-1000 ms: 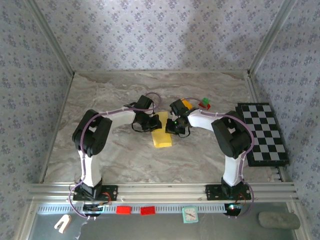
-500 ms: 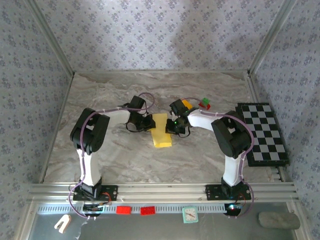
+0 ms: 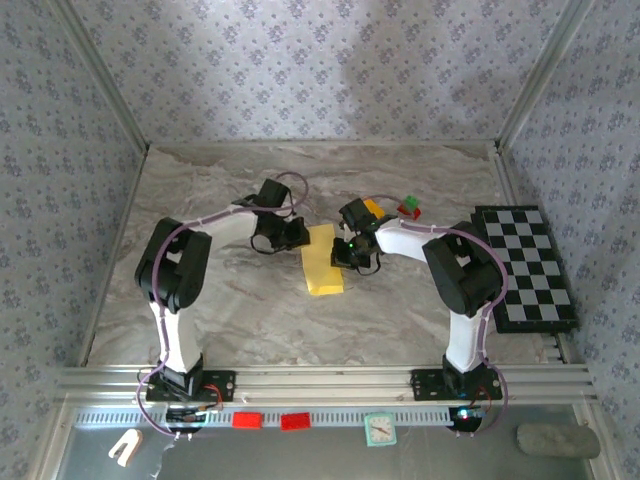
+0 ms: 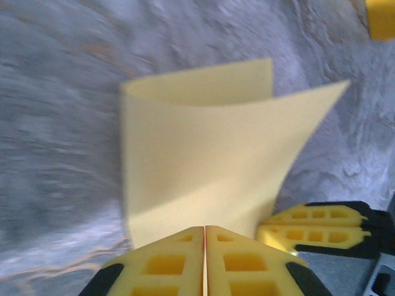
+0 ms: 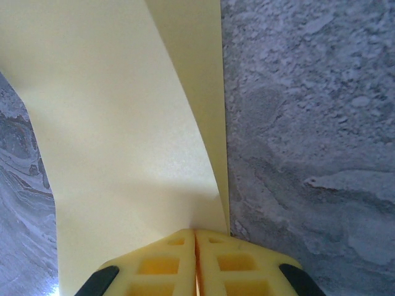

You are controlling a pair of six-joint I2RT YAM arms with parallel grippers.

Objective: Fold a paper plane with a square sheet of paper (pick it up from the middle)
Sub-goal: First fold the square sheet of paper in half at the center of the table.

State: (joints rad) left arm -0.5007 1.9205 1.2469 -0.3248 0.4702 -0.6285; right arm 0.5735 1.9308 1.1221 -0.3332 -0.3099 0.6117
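The square sheet of paper [image 3: 322, 262], plain yellow, lies near the middle of the table [image 3: 230, 320]. It is doubled over into a long strip running from the far side toward the near edge. It is not flat: one layer bows up off the other, so the crease is not yet pressed down.

My left gripper [image 4: 204, 229] has its yellow fingers pinched together, empty, above the strip's left edge. My right gripper [image 5: 195, 233] is clamped on the opposite edge, its fingers meeting with paper between them. I judge that I hold only the right side so the thin sheet cannot slide while my left gripper moves free.

Behind my right gripper, toward the far right corner, sit an orange-yellow block [image 3: 373, 207], a green block [image 3: 407, 202] and a red block [image 3: 413, 213]. A checkered board [image 3: 525, 265] lies along the right edge.
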